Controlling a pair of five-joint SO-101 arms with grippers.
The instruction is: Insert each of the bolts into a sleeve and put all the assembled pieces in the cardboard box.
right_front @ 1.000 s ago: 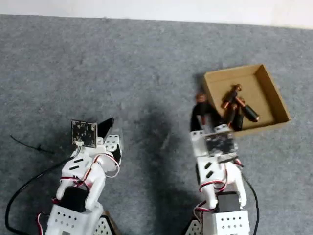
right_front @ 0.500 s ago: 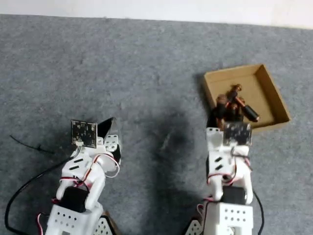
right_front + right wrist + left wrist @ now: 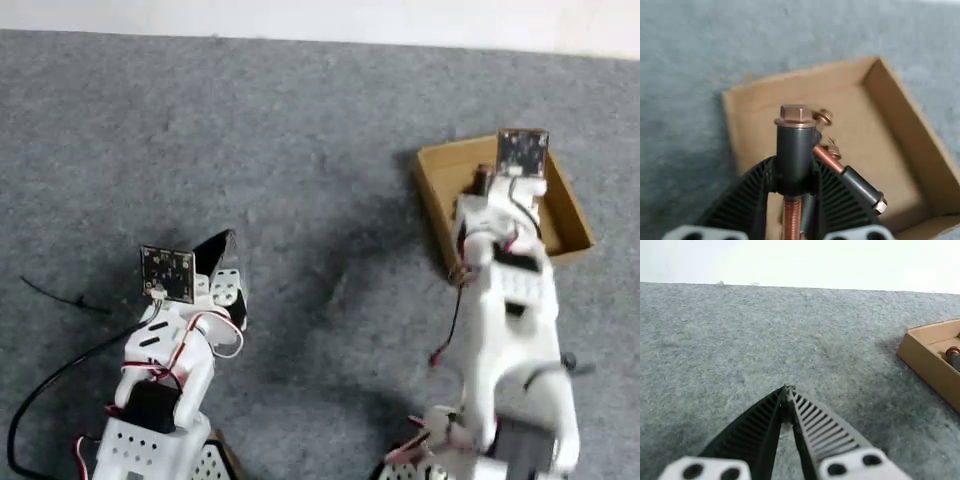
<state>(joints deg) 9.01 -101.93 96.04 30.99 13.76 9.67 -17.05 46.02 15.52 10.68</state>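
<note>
My right gripper is shut on an assembled piece, a dark sleeve with a copper bolt through it, head up. It hangs above the cardboard box. Other assembled pieces lie on the box floor beneath it. In the high view the right arm stretches over the cardboard box and hides most of its inside. My left gripper is shut with nothing in it, low over the grey carpet; in the high view the left gripper is at the lower left, far from the box.
Grey carpet covers the table, with a white wall along the far edge. A thin black cable tie lies on the carpet left of the left arm. From the left wrist view the cardboard box stands off to one side.
The right arm has swung forward from beside the box to above it, carrying the assembled piece. The left arm has barely moved.
</note>
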